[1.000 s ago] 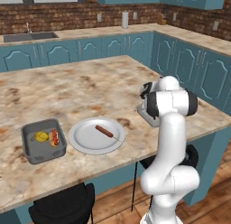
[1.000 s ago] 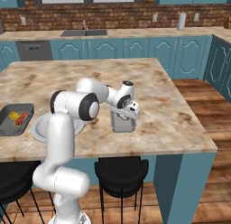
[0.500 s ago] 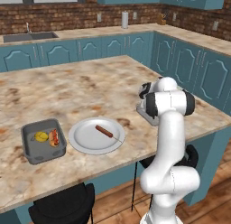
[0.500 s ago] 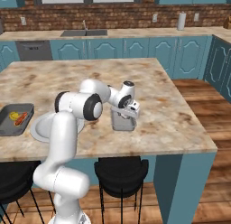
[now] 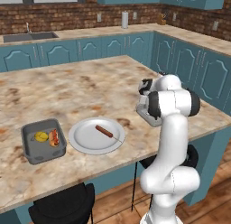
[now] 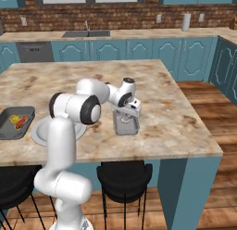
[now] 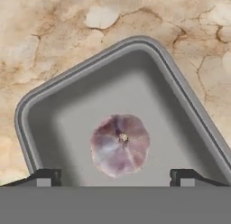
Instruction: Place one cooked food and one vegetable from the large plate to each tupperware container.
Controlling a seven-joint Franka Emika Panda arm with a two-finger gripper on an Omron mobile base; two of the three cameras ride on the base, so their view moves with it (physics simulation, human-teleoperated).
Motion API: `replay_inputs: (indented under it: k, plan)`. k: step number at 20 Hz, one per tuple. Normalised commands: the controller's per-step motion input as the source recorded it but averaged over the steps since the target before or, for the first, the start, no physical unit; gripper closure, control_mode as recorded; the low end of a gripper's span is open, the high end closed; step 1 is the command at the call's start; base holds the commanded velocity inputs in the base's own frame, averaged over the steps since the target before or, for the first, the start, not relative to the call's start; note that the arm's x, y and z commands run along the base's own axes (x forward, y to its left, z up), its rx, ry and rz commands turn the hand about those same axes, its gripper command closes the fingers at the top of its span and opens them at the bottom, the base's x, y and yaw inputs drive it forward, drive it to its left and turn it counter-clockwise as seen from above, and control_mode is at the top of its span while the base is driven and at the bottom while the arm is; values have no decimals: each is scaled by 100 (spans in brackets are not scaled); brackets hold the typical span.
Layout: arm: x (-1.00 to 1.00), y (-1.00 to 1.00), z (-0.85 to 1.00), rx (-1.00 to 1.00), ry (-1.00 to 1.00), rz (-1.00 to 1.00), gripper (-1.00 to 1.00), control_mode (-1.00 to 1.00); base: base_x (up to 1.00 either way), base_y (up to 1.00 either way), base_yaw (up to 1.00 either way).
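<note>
Here the white arm bends low over the marbled worktop [image 6: 176,113]; its end effector [image 7: 116,175], fingers apart, points down at a pinkish garlic-like bulb [image 7: 120,144] lying stem-up inside the shallow grey rectangular tray [image 7: 180,96].

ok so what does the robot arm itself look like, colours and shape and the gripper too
The arm is glossy white, built of rounded tubular segments with dark grey to black bands at the joints. The gripper has two small dark finger tips with blocky, squared ends. No cables show on it, but there are dark markings on its base.
</note>
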Motion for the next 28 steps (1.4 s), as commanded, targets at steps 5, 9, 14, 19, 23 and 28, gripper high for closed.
replay_inputs:
  k: [5,9,14,19,23,28]
  plan:
    - [-92,54,52,0,-13,16,-100,-100,0,0,0]
    - [-54,100,20,0,5,46,-100,-100,0,0,0]
    - [-43,100,13,-11,11,53,-100,-100,0,0,0]
    - [-78,100,14,-10,-5,23,-100,-100,0,0,0]
    - [-39,98,-5,-1,-25,-16,-100,-100,0,0,0]
    - [-17,90,-15,2,-8,-13,-100,-100,0,0,0]
